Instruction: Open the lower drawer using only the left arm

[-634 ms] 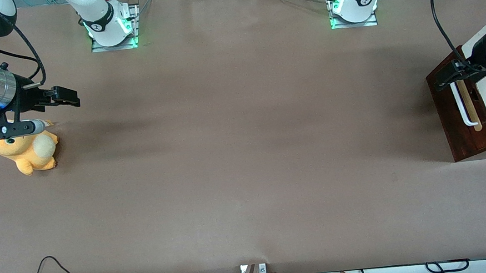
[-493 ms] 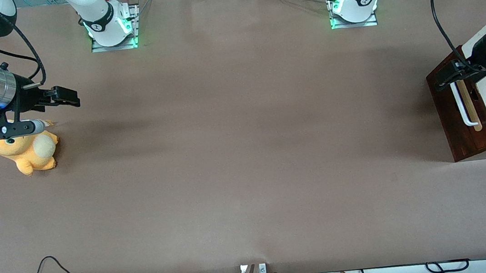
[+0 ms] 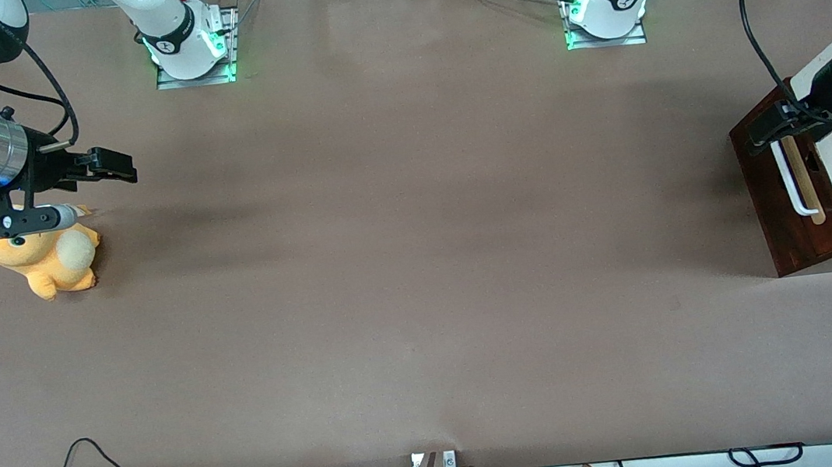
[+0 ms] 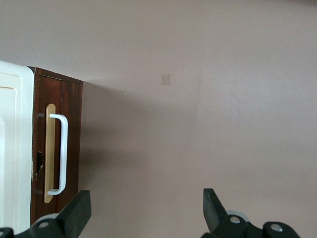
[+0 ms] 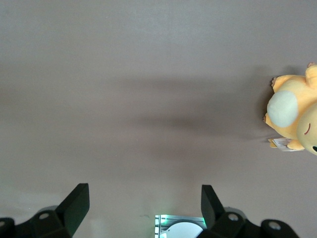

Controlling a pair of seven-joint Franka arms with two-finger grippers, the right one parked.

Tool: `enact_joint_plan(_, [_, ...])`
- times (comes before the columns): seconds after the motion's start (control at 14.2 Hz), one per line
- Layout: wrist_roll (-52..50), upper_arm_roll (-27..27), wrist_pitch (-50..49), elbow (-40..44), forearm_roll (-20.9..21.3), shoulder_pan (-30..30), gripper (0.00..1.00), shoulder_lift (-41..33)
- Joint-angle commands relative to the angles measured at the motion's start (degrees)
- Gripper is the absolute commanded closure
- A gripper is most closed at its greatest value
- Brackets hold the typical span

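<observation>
Brown desk (image 3: 419, 264) stretches wide, with the lower drawer (image 3: 784, 199) at the working arm's end, shut. Above its white handle (image 4: 59, 153) hovers the gripper (image 3: 765, 132), fingers (image 4: 79, 213) spread apart and touching nothing. Grasping and pulling are both left.

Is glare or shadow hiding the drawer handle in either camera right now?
Front view: no glare; the pincer overlaps one end of the white handle on the lower drawer. Left wrist view: the handle is sharp and evenly lit, with a soft shadow on the table beside the drawer.
</observation>
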Motion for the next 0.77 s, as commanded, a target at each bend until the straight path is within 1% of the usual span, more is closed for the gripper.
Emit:
enact_joint_plan(0.0, [1.53, 0.17, -0.56, 1.26, -0.81, -0.03, 0.0, 0.41])
enact_joint_plan(0.42, [1.36, 0.17, -1.88, 0.21, -0.72, -0.03, 0.0, 0.68])
enact_joint_plan(0.7, [3.2, 0.26, -1.36, -0.76, -0.46, -0.03, 0.0, 1.11])
